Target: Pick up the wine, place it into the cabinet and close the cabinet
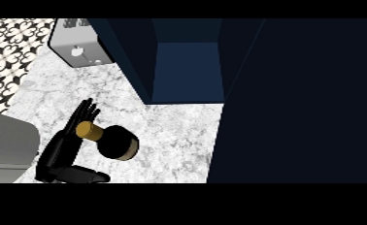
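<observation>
My left hand (68, 144) lies over the marbled counter (168, 127) at the lower left of the head view, fingers stretched out straight toward the far side and thumb pointing right along the lower edge. It is open and holds nothing. The wine (113, 140), a dark bottle with a gold cap, stands upright on the counter just beside my fingers, the cap touching or overlapping them and the body showing to the right. The dark blue cabinet (188, 69) stands open ahead and to the right, its door (287, 103) filling the right side. A grey metal appliance (77, 44) sits at the upper left.
</observation>
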